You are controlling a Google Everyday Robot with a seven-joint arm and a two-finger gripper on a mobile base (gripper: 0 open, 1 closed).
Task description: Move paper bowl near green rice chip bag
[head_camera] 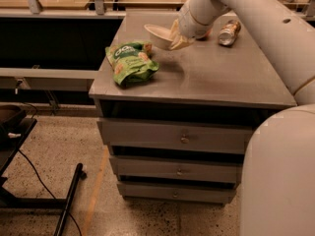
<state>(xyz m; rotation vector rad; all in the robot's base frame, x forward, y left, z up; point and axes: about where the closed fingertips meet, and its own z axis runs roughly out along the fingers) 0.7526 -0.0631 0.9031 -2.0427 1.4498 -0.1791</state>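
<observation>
The green rice chip bag (131,61) lies on the left part of the grey cabinet top (206,77). The off-white paper bowl (158,34) is tilted above the top, just right of and behind the bag. My gripper (175,37) is opening at the bowl's right rim, with the white arm reaching in from the upper right.
A silver can (229,32) lies on the cabinet top at the back right. An orange fruit (206,34) is mostly hidden behind my arm. The cabinet has drawers (184,137) below. A counter with clutter runs behind. A black stand (15,132) is at the left on the floor.
</observation>
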